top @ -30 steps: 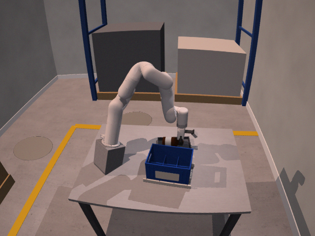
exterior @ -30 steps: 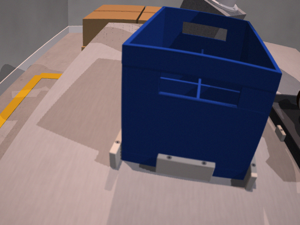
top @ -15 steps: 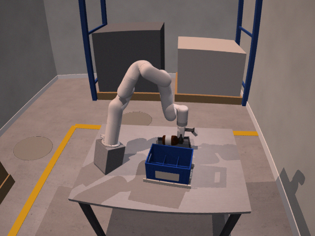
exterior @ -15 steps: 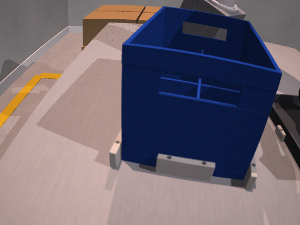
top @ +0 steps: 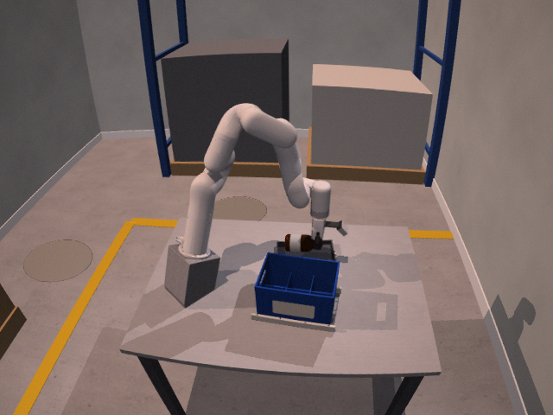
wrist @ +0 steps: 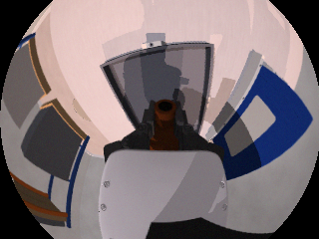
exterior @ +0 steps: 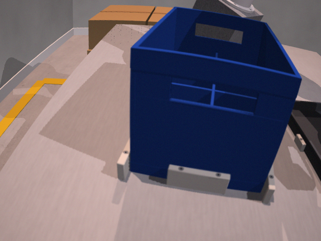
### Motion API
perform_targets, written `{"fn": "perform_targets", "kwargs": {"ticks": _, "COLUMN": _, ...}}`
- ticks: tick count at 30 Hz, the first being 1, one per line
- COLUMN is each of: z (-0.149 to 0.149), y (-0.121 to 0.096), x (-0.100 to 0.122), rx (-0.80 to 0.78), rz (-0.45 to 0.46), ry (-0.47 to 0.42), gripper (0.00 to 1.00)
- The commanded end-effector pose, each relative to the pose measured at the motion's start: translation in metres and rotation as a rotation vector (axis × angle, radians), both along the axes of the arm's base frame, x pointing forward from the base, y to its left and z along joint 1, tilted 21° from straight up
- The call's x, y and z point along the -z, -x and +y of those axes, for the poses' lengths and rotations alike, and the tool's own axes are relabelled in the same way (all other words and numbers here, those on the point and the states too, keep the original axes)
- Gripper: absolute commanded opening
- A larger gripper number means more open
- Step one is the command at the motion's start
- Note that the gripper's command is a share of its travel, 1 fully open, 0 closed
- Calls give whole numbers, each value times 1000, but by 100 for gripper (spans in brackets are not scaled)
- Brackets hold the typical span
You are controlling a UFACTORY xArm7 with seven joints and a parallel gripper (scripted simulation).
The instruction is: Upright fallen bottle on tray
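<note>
Evidently, the gripper (top: 317,241) (wrist: 164,108) was clamped on the neck of the brown glass-like bottle (top: 305,243) (wrist: 164,141). The bottle lay on its side at the dark, shallow, rimmed tray (top: 333,250) (exterior: 312,154) (wrist: 208,75), its pale label band toward the arm's base; contact with the tray floor could not be determined. Beside the tray, the blue crate (top: 263,303) (exterior: 207,140) (wrist: 294,115) stood level, rectangular and open-topped, with thin dividers and handle slots, between pale, screw-studded blocks (exterior: 198,180). Both stood on a pinkish-grey table (top: 379,357) (exterior: 77,202) (wrist: 100,30) with faint streaks, crossed by hard-edged shadows. The smooth white arm (top: 290,169) rose from a speckled grey pedestal (top: 174,268) (exterior: 215,10). Beyond, yellow floor tape (top: 89,277) (exterior: 33,96) crossed mottled flooring; a blue rack (top: 154,102) (wrist: 75,184) framed a charcoal box (top: 223,98) (wrist: 50,141) and a paler one, before matte grey walls.
</note>
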State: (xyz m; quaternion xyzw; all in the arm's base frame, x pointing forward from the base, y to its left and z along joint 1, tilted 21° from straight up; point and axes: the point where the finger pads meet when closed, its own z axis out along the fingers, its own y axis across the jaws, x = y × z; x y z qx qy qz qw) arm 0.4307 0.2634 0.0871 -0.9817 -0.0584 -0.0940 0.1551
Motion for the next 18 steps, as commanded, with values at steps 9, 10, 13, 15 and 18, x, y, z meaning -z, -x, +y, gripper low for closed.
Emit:
{"fn": "perform_targets", "kwargs": {"ticks": 9, "z": -6, "y": 2, "x": -19, "rx": 1, "rz": -4, "ry": -1, "gripper": 0}}
{"fn": "perform_targets", "kwargs": {"ticks": 10, "z": -6, "y": 2, "x": -20, "rx": 1, "rz": -4, "ry": -1, "gripper": 0}}
{"fn": "perform_targets", "kwargs": {"ticks": 13, "z": -8, "y": 3, "x": -26, "rx": 1, "rz": -4, "ry": -1, "gripper": 0}}
{"fn": "perform_targets", "kwargs": {"ticks": 15, "z": -9, "y": 4, "x": -29, "rx": 1, "rz": -4, "ry": -1, "gripper": 0}}
{"fn": "perform_targets", "kwargs": {"ticks": 18, "z": -11, "y": 4, "x": -33, "rx": 1, "rz": -4, "ry": -1, "gripper": 0}}
